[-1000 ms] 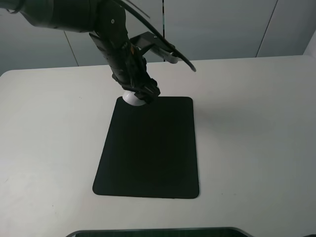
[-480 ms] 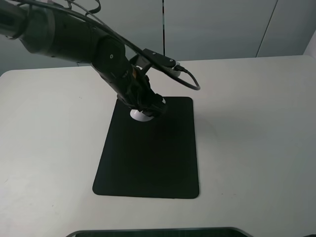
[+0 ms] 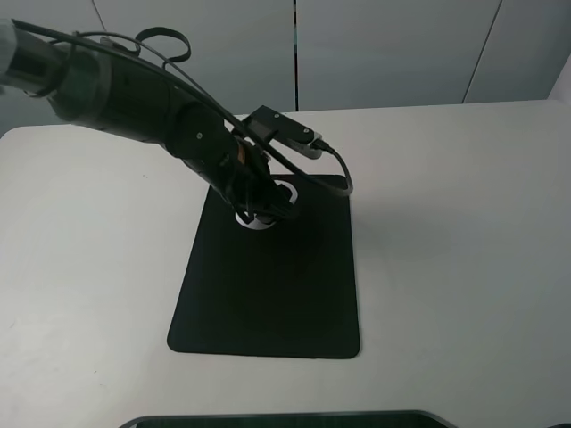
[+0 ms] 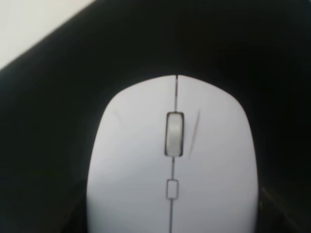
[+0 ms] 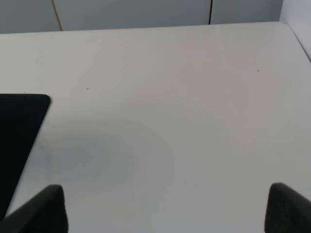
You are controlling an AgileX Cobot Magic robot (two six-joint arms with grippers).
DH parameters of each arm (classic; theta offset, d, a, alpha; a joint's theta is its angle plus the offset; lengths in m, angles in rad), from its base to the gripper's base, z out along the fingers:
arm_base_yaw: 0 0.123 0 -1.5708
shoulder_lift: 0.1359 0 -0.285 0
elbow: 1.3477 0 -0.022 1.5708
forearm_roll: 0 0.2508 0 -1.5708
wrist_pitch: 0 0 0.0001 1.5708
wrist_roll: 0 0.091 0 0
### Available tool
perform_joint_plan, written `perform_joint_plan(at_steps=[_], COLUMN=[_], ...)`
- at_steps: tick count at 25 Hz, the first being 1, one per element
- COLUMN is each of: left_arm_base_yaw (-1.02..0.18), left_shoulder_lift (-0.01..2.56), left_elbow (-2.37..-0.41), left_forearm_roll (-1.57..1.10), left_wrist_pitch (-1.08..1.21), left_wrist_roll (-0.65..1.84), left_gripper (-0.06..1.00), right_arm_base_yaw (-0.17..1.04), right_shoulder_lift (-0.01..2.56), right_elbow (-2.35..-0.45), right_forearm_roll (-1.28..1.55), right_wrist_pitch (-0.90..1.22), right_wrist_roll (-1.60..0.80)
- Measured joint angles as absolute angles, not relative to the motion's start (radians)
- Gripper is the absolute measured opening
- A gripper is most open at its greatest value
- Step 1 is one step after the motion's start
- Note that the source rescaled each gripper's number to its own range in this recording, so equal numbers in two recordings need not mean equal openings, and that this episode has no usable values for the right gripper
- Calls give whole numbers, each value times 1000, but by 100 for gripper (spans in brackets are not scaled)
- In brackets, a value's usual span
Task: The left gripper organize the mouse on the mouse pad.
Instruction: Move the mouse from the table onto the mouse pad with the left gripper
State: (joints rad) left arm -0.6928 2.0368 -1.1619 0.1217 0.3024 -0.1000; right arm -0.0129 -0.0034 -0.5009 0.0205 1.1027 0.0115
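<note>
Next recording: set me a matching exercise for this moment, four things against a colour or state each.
Things:
1. mouse
2. mouse pad
3. left gripper
4. right gripper

Descriptions:
A. open, above the table
B. white and rounded
C. black, lying flat
D. closed on the mouse, over the pad's far end

Pairs: 1-B, 2-C, 3-D, 4-A

A pale off-white surface with a matte top and a rounded far-left corner fills most of the high view. Behind the surface stands a wall of light grey panels, split by a dark vertical seam and thinner slanted joints. A dark strip shows at the surface's near edge. The light is soft and even, with faint shadows on the surface.
</note>
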Motion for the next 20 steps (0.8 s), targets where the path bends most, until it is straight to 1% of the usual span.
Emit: perform_joint_plan(at_steps=[11, 20], left_arm_base_yaw=[-693, -693], left_shoulder_lift=[2073, 2097], left_elbow=[-1162, -1160], left_forearm_roll=[189, 195], left_wrist_pitch=[290, 247], left_wrist_roll=[-84, -74], left_gripper=[0, 0], right_arm_base_yaw=[-13, -13], right_shoulder_lift=[-3, -3], right_elbow=[-501, -501], right_forearm_roll=[21, 21], right_wrist_pitch=[1103, 1103], right_wrist_roll=[11, 11])
